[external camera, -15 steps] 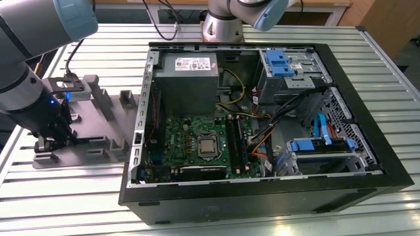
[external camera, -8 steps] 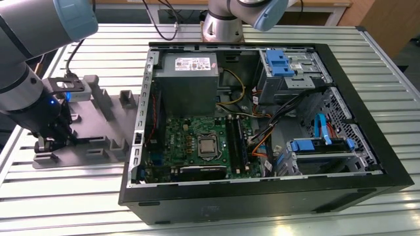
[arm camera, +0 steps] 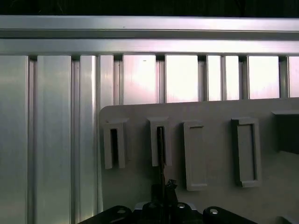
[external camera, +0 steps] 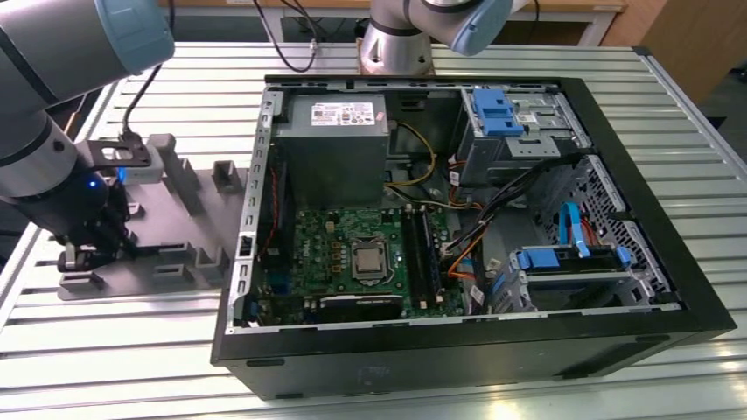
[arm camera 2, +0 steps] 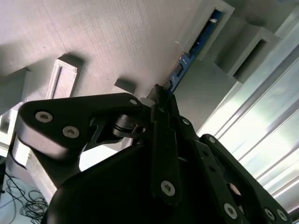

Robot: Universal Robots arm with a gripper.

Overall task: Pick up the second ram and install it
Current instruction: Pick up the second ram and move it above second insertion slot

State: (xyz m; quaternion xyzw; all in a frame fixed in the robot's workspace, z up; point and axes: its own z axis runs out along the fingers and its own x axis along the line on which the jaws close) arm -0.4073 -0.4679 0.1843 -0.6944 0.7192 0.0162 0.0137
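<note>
Your hand pinched the second ram by its edge in the grey holder. It looked light, thin and easy to snap.

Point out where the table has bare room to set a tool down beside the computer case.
Bare slats lie between the fixture plate and the table's near edge, with a narrower strip along the exterior view's right of the computer case. Crowded: the plate's upright blocks, where the gripper is at the second ram.
</note>
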